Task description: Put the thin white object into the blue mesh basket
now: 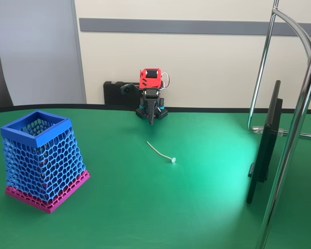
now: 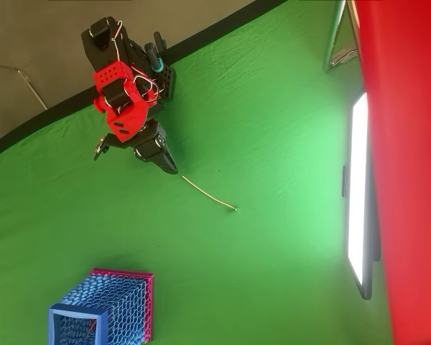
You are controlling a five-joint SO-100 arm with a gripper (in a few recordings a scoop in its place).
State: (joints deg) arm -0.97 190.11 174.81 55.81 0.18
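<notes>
So I'm looking at one white strand [image 1: 161, 152], one blue basket [image 1: 41, 158] and one arm, all on the green tabletop [image 1: 145, 207]. The arm is sitting folded up at the far edge in the fixed view, its red and black body hunched over and the hand [image 1: 152, 120] pointing down at the cloth. In the overhead view the hand [image 2: 171, 167] is tapering to a dark point with the fingers pressed together, gripping nothing. The strand is lying flat in the open, its near tip just beside the hand in the overhead view [image 2: 209, 194], its knobbed end pointing away from the arm. The basket is standing upright well apart from both, off to the left in the fixed view, blue rim on top and pink base below. I'm seeing nothing but mesh through its opening, though the overhead view [image 2: 104, 309] isn't showing me the bottom clearly.
</notes>
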